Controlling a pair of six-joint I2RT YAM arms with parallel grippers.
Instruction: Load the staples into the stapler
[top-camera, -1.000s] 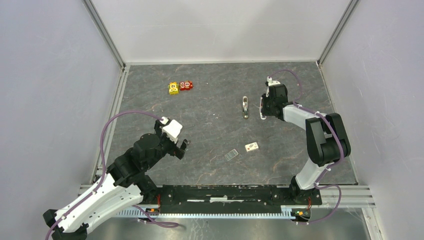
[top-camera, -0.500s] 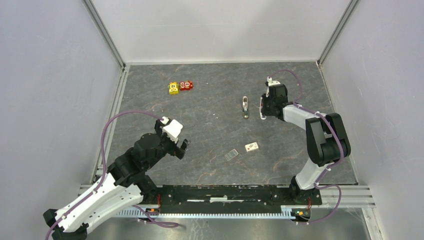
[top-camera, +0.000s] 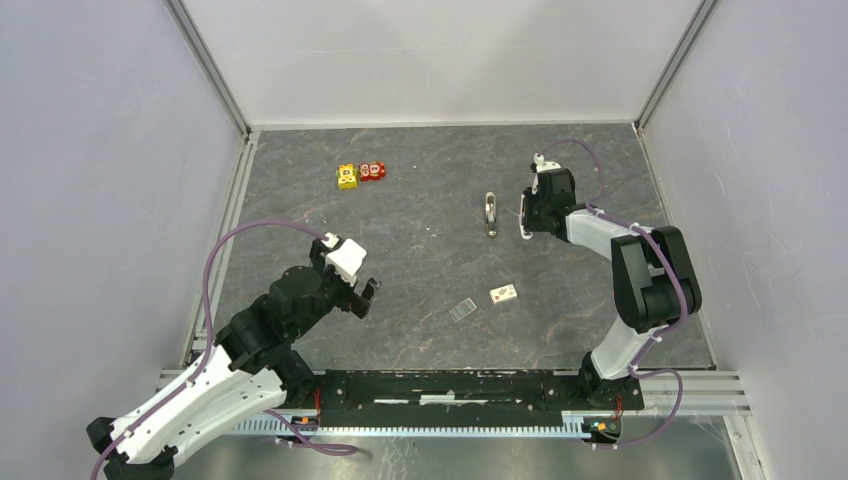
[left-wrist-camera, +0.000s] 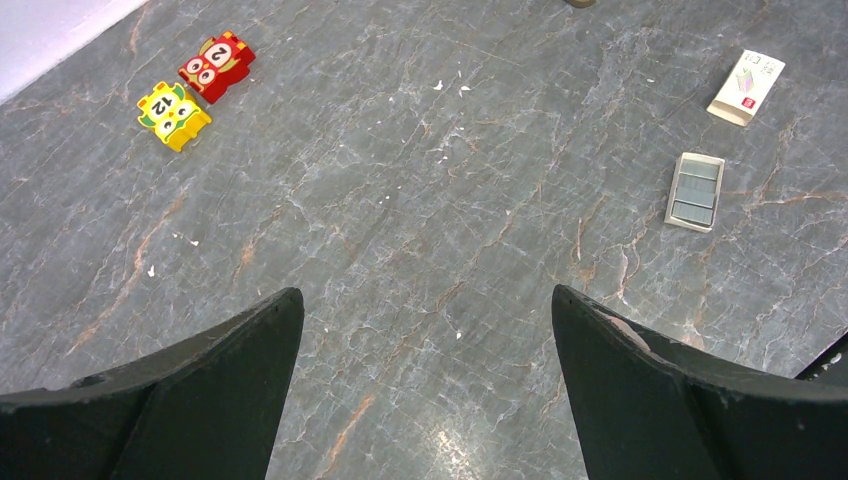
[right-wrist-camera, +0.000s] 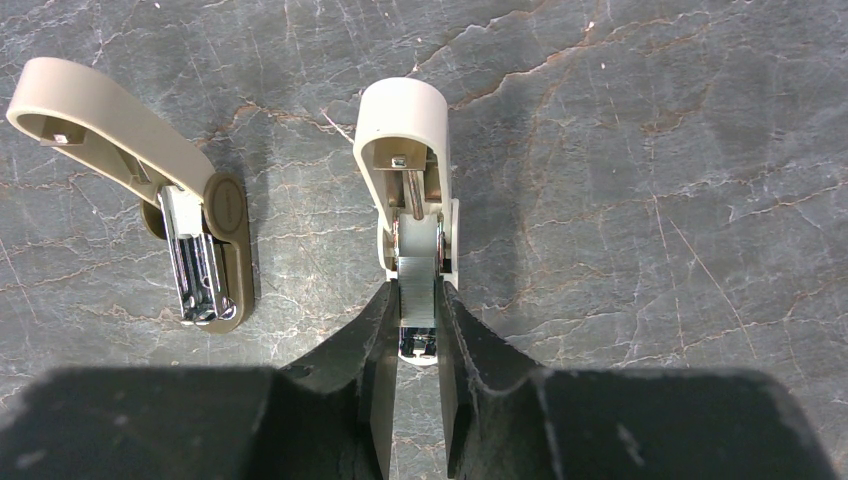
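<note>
Wide-open hand (left-wrist-camera: 425, 300) near staple strips (left-wrist-camera: 696, 191)

Marbled table (top-camera: 420, 270) bears toy blocks (top-camera: 360, 173); beige stapler (top-camera: 490, 214); tray of staples (top-camera: 461, 310); small box (top-camera: 503, 294).

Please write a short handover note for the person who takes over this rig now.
Left gripper: open, empty, above the table.
Right gripper: shut on the stapler, at its metal part; its lid stands open.
Staples: in their tray on the table, near the small box.
Second stapler: lies open beside the gripped one.
Done: stapler opened. Left: load staples, close lid.
</note>
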